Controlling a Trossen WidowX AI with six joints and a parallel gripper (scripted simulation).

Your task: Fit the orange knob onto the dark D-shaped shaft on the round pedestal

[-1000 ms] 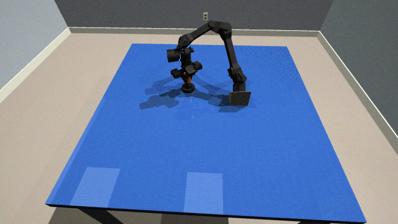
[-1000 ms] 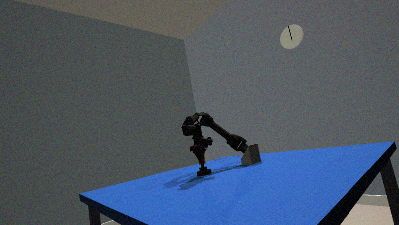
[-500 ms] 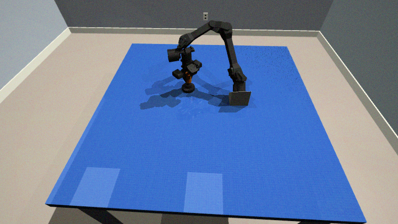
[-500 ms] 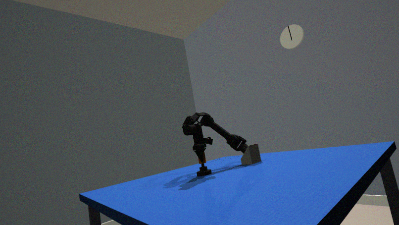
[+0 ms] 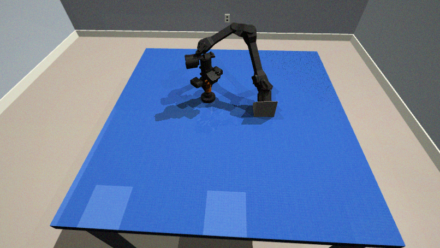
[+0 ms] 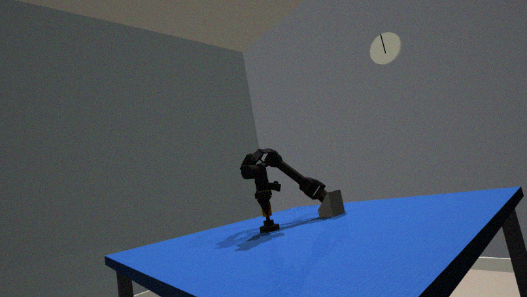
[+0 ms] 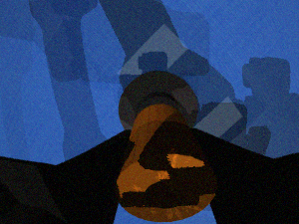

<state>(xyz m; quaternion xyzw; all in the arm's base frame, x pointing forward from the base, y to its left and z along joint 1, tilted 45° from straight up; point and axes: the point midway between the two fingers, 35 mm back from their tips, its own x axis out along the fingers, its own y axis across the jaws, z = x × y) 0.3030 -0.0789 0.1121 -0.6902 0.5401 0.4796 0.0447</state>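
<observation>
Two pale rectangles point(image 5: 225, 213) mark the near edge of the blue table point(image 5: 277, 172). Farther back, the gripper point(image 5: 207, 87) is clamped on the orange knob point(image 7: 158, 174), held upright just above the round pedestal point(image 5: 208, 97). Beyond lie beige floor point(image 5: 46, 123), grey walls point(image 6: 110, 129) and a wall clock point(image 6: 384, 48).

The arm point(image 5: 253, 52) is arching up from its base and bending over; the wrist is pointing straight down; the gripper point(image 5: 207, 86) is clamping the orange knob point(image 7: 161, 174) between its fingers.
</observation>
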